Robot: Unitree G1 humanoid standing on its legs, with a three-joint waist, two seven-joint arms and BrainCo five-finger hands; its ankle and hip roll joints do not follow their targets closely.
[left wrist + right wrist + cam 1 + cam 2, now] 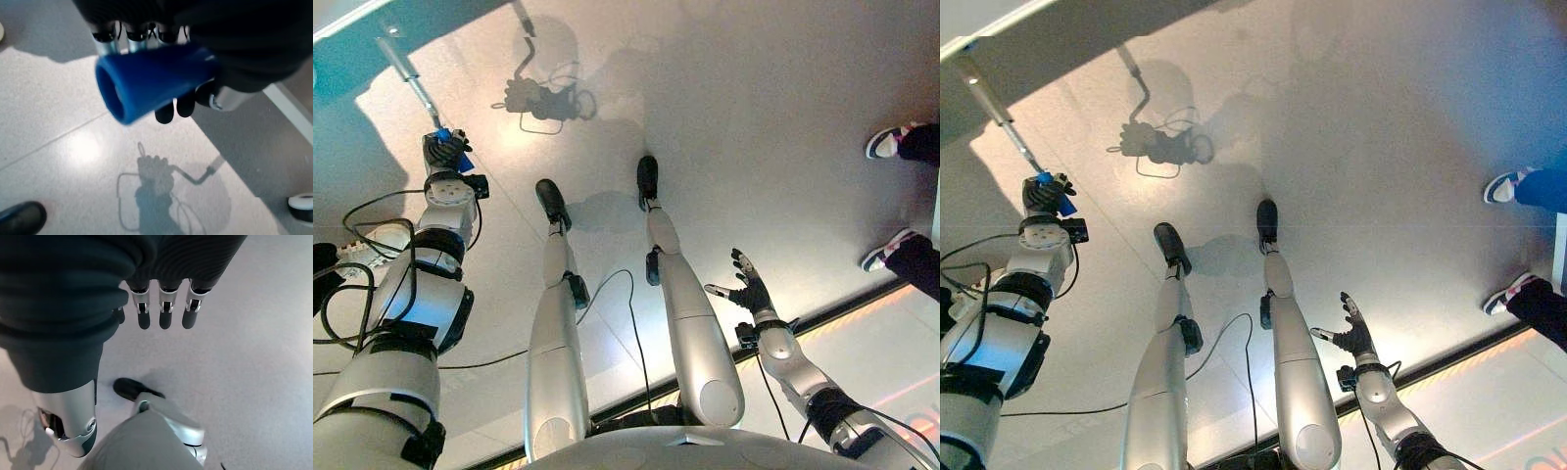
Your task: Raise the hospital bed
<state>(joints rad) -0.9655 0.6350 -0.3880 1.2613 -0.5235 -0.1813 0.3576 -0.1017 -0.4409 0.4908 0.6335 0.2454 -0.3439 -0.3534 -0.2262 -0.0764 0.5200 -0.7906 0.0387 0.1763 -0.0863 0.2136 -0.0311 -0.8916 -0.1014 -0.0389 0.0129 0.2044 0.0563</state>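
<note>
A metal crank rod [408, 73] slants down from the edge of the bed [352, 49] at the upper left and ends in a blue handle [151, 78]. My left hand [443, 150] is curled round that blue handle [443, 135], its fingers [171, 110] wrapped under the grip. At the lower right my right hand [749, 289] hangs in the air over the floor with its fingers [164, 313] straight and nothing in it.
A person's shoes [891, 142] and dark trouser legs [915, 259] stand at the right edge. A dark strip [842, 308] crosses the floor at the lower right, with a paler floor area beyond it.
</note>
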